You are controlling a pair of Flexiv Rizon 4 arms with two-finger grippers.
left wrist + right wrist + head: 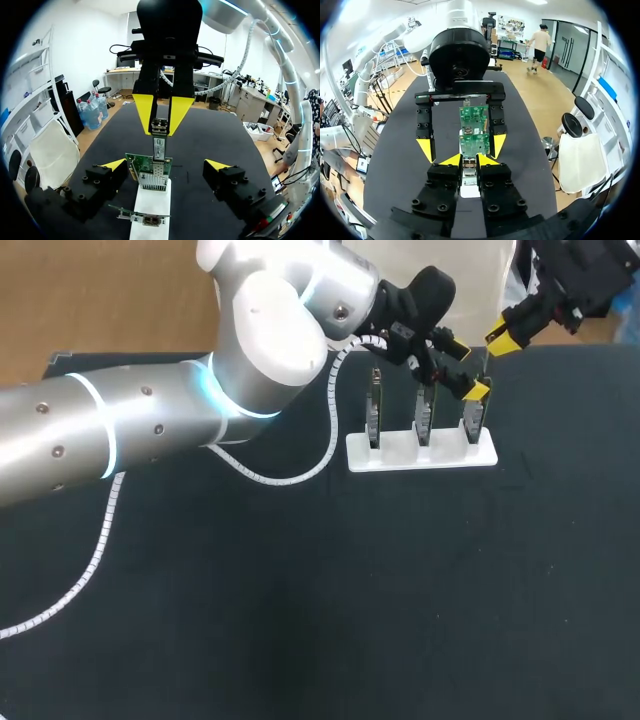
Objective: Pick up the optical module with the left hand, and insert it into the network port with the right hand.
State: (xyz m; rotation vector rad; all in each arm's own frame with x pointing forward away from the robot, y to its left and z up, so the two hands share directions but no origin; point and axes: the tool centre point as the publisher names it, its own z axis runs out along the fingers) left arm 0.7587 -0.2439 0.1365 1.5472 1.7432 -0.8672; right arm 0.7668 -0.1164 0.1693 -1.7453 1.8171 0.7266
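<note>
The right gripper, at one o'clock from the stand, pinched the module; the left gripper stood open around a card.

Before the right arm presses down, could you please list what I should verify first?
1. Right end effector shut on the optical module: ok.
2. Module's lower end lined up with the network port: ok in the left wrist view.
3. Module fully seated in the port: cannot tell.
4. Left end effector open, its fingers apart from the card on both sides: ok.
5. Card upright in the white stand: ok.
</note>
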